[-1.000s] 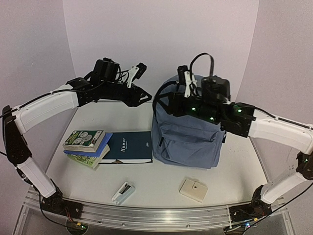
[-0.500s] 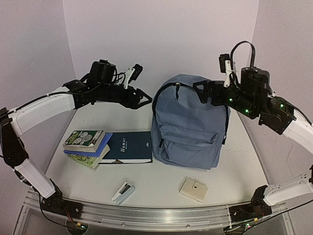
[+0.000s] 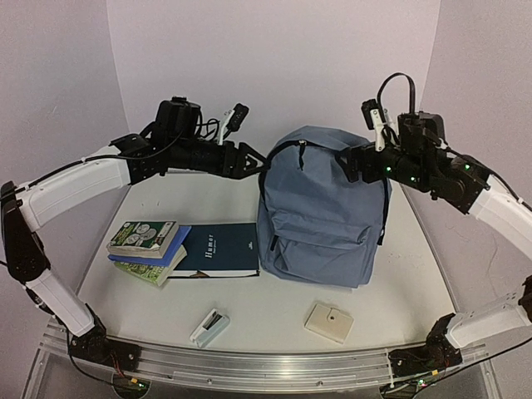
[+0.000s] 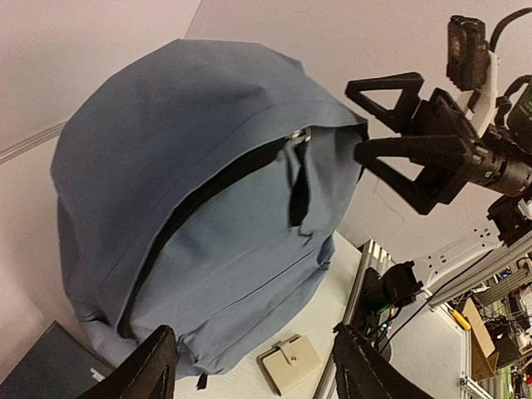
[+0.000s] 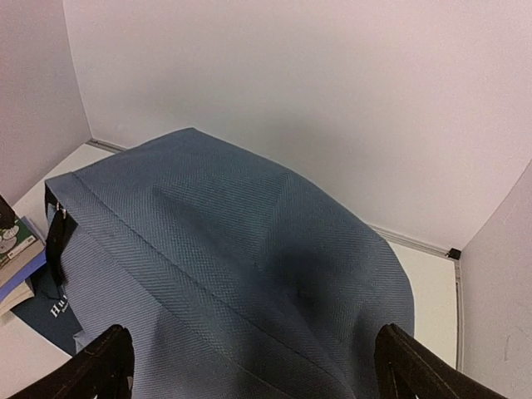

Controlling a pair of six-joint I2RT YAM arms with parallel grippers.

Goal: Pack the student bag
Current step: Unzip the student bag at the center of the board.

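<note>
Your big slate-blue fabric backpack (image 3: 320,224) stands upright, a bit right of the middle. At its far top, your left gripper (image 3: 252,160) sits just left and your right gripper (image 3: 348,164) just right. Both are open and hold nothing. A second ago the right one hung over the bag.

The large slate-blue student bag (image 3: 320,216) stands upright, front pocket facing outward.

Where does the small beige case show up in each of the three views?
Top external: the beige case lies on the table near the front edge, right of centre, before the student bag.
Left wrist: bottom centre, just beneath the bag's lower edge.
Right wrist: not in view.
Shared landmark: the student bag, seen in all three.
</note>
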